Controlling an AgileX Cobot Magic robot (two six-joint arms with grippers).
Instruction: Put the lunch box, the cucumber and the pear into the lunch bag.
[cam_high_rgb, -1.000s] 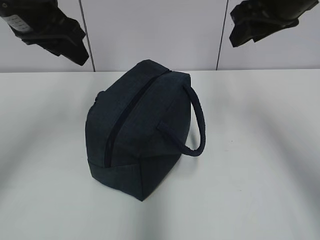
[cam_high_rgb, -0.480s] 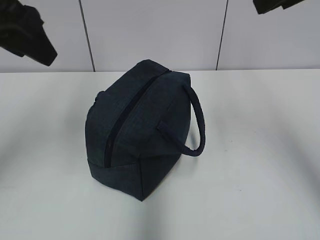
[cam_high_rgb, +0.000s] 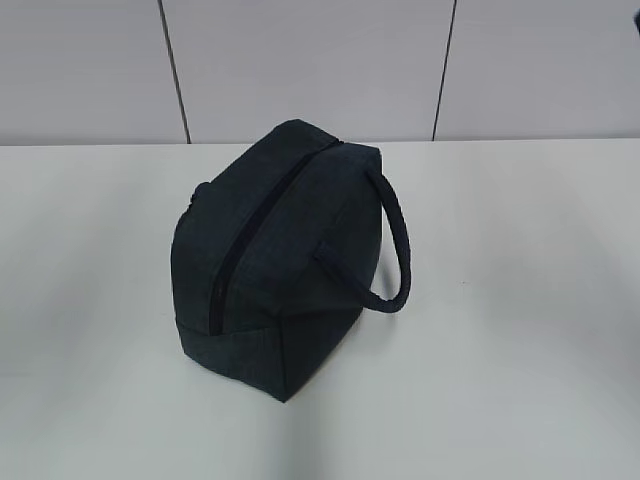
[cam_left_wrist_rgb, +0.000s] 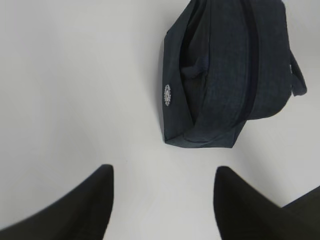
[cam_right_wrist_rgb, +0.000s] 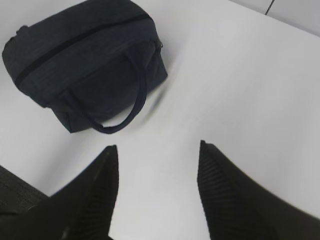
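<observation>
The dark navy lunch bag (cam_high_rgb: 275, 255) stands in the middle of the white table, zipper shut along its top, padded handle looped out to the right. It also shows in the left wrist view (cam_left_wrist_rgb: 225, 75) with a round silver badge at its end, and in the right wrist view (cam_right_wrist_rgb: 85, 60). The lunch box, the cucumber and the pear are out of view. My left gripper (cam_left_wrist_rgb: 162, 172) is open and empty, high above the table beside the bag. My right gripper (cam_right_wrist_rgb: 157, 150) is open and empty, high above the table. Neither gripper shows in the exterior view.
The white table (cam_high_rgb: 520, 300) spreads around the bag on all sides. A pale panelled wall (cam_high_rgb: 320, 70) stands behind the table's far edge.
Both arms have risen and left the top of the exterior view, the left one toward the upper left, the right one toward the upper right. The bag has not moved.
</observation>
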